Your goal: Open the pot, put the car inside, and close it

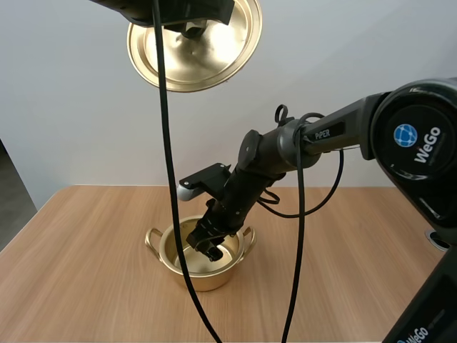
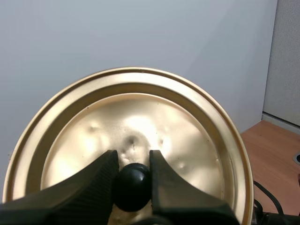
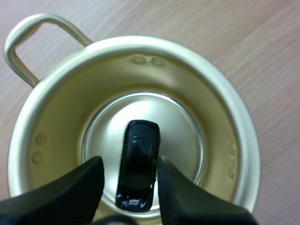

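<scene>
Right gripper (image 3: 130, 161) down in the open pot (image 1: 203, 277). Its fingers are spread either side of the car (image 3: 138, 164), with a sliver of pot floor showing beside one finger. The car looks to be resting on the bottom, roughly centred.

Left gripper (image 2: 132, 159) is pinching the lid (image 2: 131, 117) by its knob (image 2: 132, 186), held high above the table (image 1: 86, 243).

Advice:
- right arm lifts straight up, clear of both loop handles
- lid then comes down level and centred

Materials:
- pot and lid: thin brassy metal, lid dimpled
- knob: round, black
- car: glossy black, smooth, likely to roll
- table: pale wood grain
</scene>
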Tool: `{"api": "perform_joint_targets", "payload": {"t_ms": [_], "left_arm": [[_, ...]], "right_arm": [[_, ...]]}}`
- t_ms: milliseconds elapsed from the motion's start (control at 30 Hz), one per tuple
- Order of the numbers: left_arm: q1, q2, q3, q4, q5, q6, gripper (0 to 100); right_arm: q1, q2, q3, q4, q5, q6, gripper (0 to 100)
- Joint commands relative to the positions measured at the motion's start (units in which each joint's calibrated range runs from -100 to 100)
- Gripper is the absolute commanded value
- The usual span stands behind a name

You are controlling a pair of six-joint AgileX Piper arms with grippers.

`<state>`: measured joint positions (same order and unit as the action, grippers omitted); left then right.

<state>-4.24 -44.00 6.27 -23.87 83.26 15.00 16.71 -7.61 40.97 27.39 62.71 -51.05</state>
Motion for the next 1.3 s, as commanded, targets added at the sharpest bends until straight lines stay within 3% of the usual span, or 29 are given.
{"api": "perform_joint_targets", "payload": {"t_ms": [0,133,267,533,667,1000,1267], "left_arm": [[0.04,0.1,-0.1,0.0,0.5,0.0,0],[0.04,0.2,-0.1,0.1,2.1,0.0,0],[0.04,0.2,-0.1,0.2,3.6,0.0,0],[0.04,3.9,5.7,1.9,10.4,0.5,0],[0.04,6.6,13.8,1.6,8.1,2.1,0],[-0.22,13.6,34.1,1.2,-5.3,6.3,0],[-0.22,20.8,40.0,-0.7,-10.6,8.8,0]], "right_arm": [[-0.1,0.0,0.1,-0.1,0.0,0.0,62],[-2.6,-2.6,0.1,0.2,0.2,0.2,32],[-7.9,-6.9,0.1,0.2,-1.4,1.5,0],[-21.7,-15.0,0.1,0.2,-6.4,3.0,0],[-25.7,-16.7,0.1,0.2,-8.3,2.9,0],[-26.4,-17.1,0.1,4.8,-8.6,0.8,0],[-26.4,-17.1,0.1,6.0,-8.6,-1.4,0]]}}
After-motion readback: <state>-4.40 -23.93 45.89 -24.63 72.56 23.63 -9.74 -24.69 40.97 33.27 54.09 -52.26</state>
